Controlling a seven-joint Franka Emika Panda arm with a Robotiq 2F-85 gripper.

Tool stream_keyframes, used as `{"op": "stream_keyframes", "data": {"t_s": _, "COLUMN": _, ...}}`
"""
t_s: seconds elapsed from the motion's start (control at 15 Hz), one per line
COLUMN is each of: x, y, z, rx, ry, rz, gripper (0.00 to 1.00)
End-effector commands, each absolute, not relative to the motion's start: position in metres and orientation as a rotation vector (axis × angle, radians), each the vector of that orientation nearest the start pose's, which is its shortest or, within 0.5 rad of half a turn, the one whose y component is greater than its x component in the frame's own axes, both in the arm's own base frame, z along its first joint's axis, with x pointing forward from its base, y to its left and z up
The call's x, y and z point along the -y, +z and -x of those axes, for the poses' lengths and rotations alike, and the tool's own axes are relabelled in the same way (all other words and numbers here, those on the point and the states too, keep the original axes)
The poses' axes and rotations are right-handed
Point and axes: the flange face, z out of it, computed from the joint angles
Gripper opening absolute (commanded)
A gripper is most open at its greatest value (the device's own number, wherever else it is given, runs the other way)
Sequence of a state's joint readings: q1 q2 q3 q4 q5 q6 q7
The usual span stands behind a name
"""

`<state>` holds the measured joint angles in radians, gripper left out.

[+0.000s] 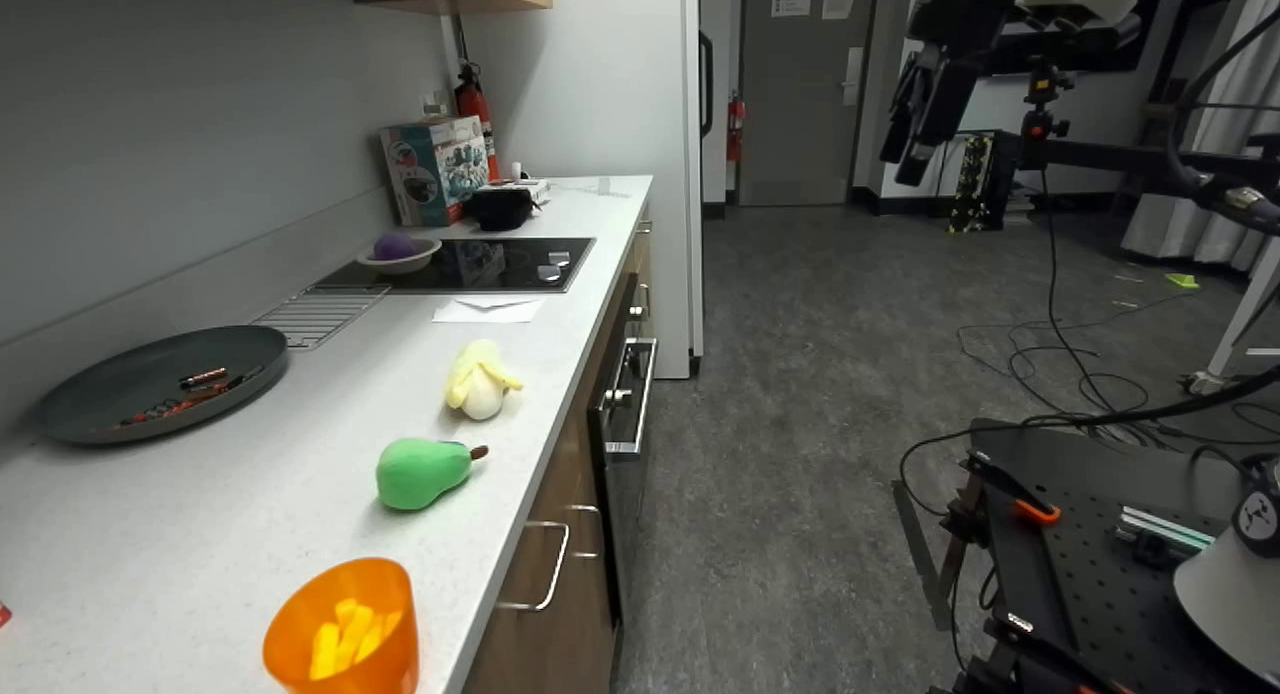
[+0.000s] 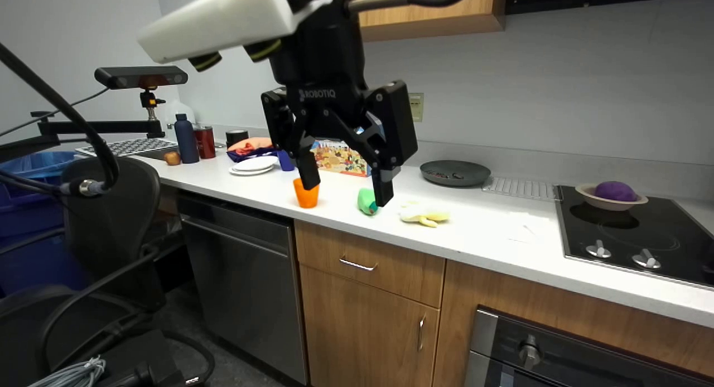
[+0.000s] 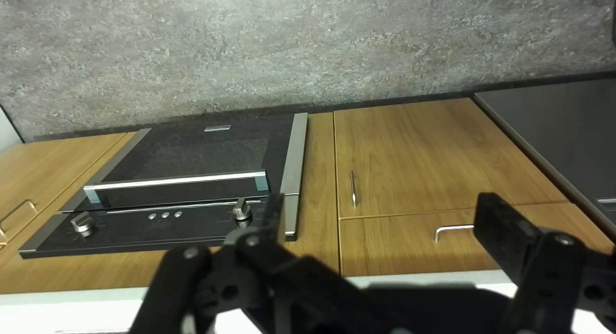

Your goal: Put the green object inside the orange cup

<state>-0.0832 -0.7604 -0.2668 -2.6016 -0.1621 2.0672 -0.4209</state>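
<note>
Black fingers (image 2: 385,187) of the gripper (image 2: 346,182) stand wide apart and empty in the air. Farther out, on the white counter (image 1: 220,504), the green pear (image 1: 418,472) lies on its side between the pale yellow-white object (image 1: 480,386) and the orange cup (image 1: 398,656). I suppose it is light and soft; one should hold it gently across the round belly (image 1: 402,477), not by the stem (image 1: 479,453).

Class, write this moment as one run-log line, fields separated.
gripper: open, empty | green pear: lying on counter | orange cup: upright, yellow pieces inside | placement: not yet done
</note>
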Motion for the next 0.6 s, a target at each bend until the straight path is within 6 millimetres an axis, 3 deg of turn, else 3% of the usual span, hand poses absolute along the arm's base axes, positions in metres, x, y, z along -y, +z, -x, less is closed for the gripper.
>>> {"op": "stream_keyframes", "data": {"t_s": 0.0, "x": 0.135, "y": 0.503, "z": -0.325, "rx": 0.323, "ry": -0.356, "rz": 3.169, "gripper": 1.0}}
{"op": "stream_keyframes", "data": {"t_s": 0.53, "x": 0.103, "y": 0.503, "z": -0.37, "rx": 0.405, "ry": -0.425, "rz": 3.164, "gripper": 1.0}}
